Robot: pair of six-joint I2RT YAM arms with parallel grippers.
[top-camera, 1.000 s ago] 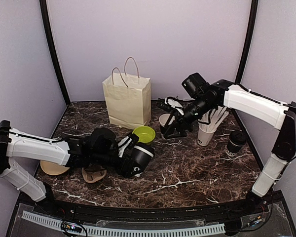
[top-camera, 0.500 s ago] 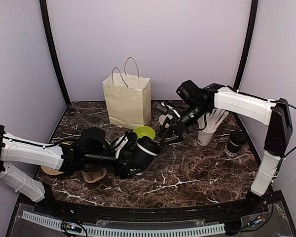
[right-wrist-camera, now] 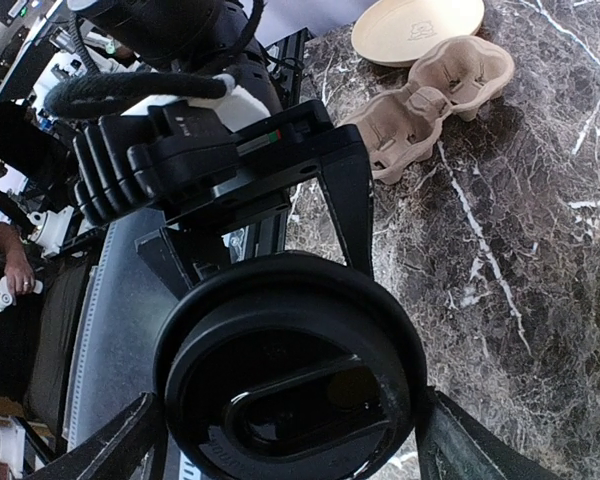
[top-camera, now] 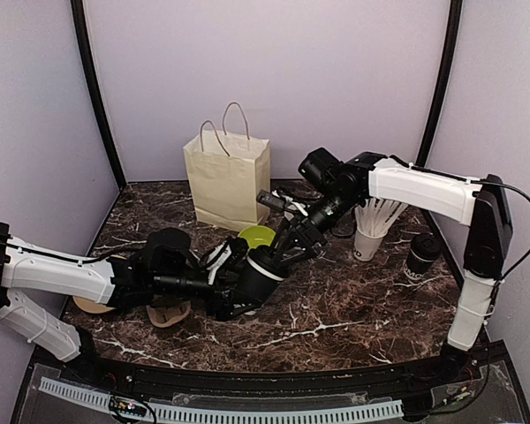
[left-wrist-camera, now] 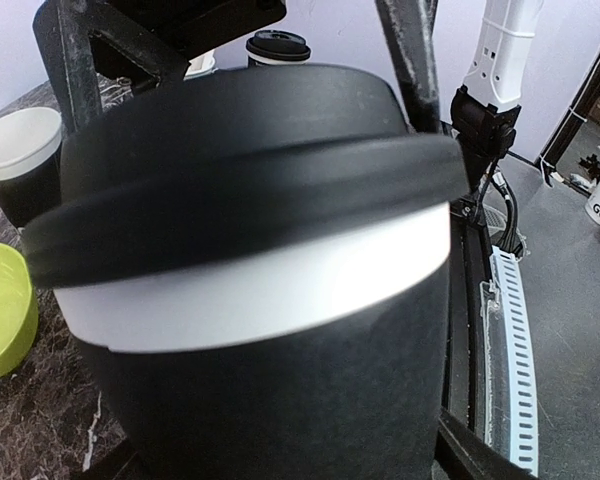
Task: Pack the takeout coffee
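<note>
A black lidded cup (top-camera: pixel 267 270) is pinched by the left claw (top-camera: pixel 247 283) and held tilted above the middle of the tabletop (top-camera: pixel 344 309), just beside a green bowl (top-camera: pixel 259 233). The right claw (top-camera: pixel 287 252) is spread, one finger on each side of the lid (right-wrist-camera: pixel 290 380); contact cannot be told. A second cup (top-camera: pixel 421 256) stands far right.

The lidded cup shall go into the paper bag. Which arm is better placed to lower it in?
Probably right: the right end effector, open, straddles the lidded cup from the top, nearer the paper bag. The left end effector grips it tilted.
</note>
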